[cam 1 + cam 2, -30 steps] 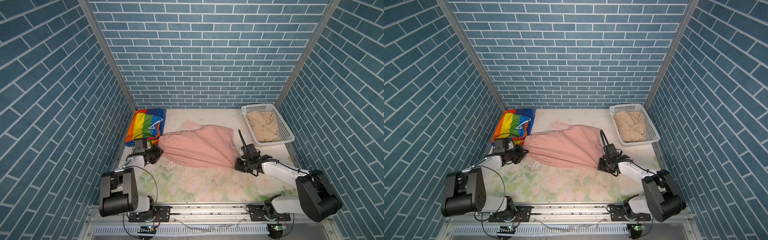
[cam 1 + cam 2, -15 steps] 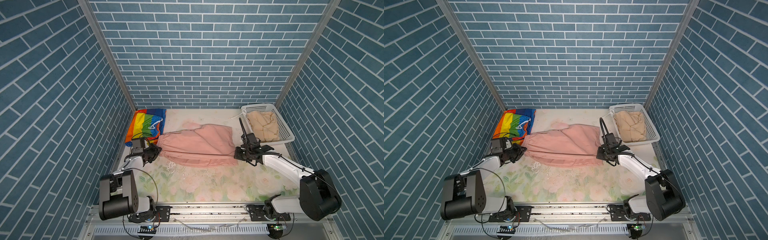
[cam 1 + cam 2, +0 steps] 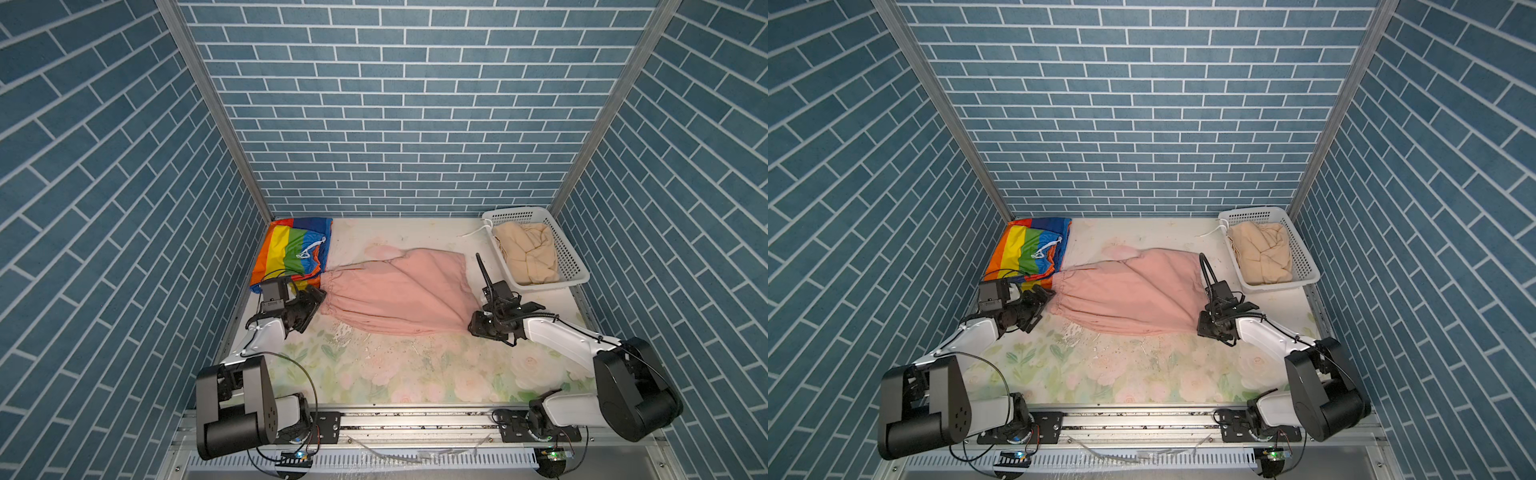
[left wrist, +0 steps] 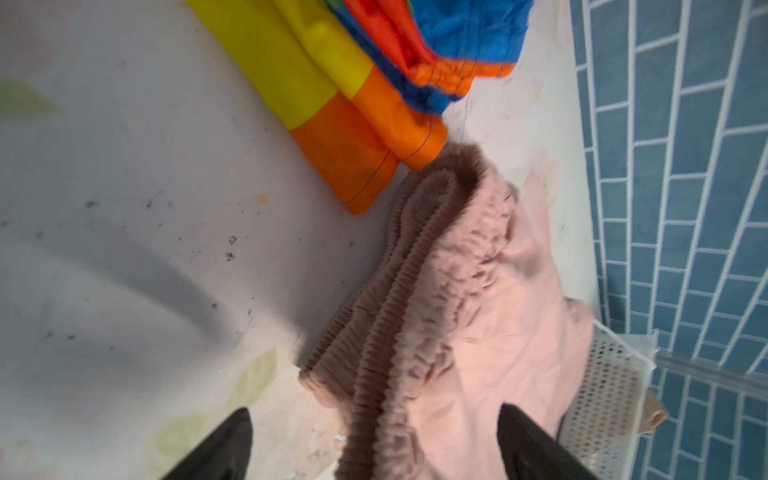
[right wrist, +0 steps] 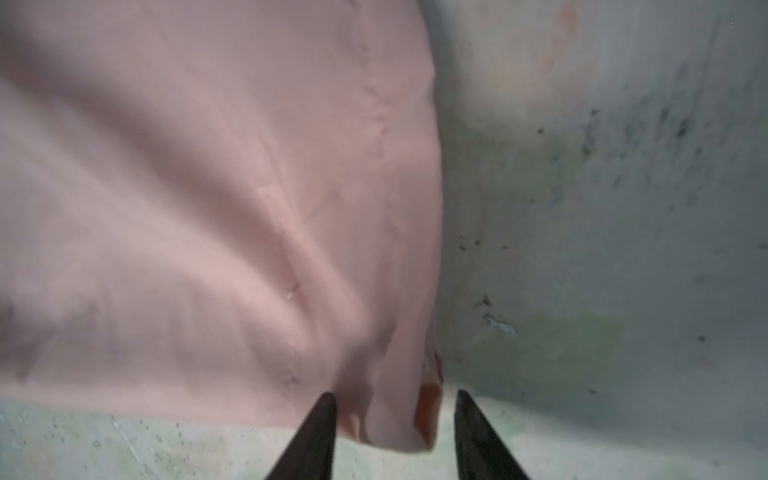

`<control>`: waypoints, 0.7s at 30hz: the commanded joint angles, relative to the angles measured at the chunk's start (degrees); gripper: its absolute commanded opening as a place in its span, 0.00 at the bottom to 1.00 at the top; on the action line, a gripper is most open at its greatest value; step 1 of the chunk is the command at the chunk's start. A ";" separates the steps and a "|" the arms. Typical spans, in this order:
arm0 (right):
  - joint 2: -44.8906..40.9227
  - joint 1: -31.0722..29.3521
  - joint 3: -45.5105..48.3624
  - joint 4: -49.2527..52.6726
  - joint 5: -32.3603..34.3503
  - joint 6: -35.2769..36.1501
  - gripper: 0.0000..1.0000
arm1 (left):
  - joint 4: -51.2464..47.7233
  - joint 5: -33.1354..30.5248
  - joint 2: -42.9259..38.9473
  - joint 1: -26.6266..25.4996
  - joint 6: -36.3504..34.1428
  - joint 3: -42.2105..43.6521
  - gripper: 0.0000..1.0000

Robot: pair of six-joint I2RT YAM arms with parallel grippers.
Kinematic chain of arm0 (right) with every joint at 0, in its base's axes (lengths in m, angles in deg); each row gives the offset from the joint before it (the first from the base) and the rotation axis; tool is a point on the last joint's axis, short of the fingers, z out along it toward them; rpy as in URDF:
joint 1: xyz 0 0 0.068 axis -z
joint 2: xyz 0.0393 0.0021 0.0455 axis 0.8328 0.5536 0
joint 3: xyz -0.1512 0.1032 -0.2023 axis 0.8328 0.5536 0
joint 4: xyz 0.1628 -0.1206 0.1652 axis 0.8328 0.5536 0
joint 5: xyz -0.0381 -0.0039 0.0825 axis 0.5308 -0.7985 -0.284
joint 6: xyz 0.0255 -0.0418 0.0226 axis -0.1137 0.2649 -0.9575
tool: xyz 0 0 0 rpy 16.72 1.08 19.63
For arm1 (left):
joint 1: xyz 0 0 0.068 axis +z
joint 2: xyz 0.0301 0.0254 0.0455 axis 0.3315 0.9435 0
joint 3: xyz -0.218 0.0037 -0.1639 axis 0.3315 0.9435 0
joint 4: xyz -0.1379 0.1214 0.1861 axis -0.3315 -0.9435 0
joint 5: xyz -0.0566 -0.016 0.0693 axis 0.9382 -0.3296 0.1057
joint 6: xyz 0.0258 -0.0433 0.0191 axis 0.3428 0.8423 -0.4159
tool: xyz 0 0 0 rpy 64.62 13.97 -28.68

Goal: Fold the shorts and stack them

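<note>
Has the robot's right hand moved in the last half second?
Yes. In both top views the right hand has drawn back from the white basket, toward the front rail.

A white perforated basket [image 3: 570,258] stands at the far right corner of the table [image 3: 395,374], whose pale cover bears a faded print of pink flowers and green leaves (speckled with dark marks, plain in both wrist views). Blue brick-pattern walls [image 3: 399,104] close in three sides, joined by metal corner posts [image 3: 219,108]. A metal rail [image 3: 415,420] runs along the near edge.
</note>
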 commanded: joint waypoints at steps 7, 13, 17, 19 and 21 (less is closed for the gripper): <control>-0.77 2.32 -17.63 7.30 2.08 4.10 0.97 | 1.07 -0.01 1.59 -6.15 1.31 -14.17 1.00; 18.55 2.66 -30.10 -10.60 -14.21 -3.32 0.98 | 15.74 3.18 12.46 -23.21 10.09 -16.11 1.00; 29.56 1.94 -35.88 -23.81 -23.28 -9.91 0.99 | 15.41 1.89 14.23 -23.29 7.81 -11.68 1.00; 35.10 1.30 -40.01 -26.81 -25.87 -10.93 0.98 | 13.09 0.74 14.61 -21.99 5.41 -9.68 1.00; 40.31 1.08 -44.08 -28.36 -28.16 -11.68 0.99 | 13.57 0.29 14.96 -20.33 4.99 -7.10 1.00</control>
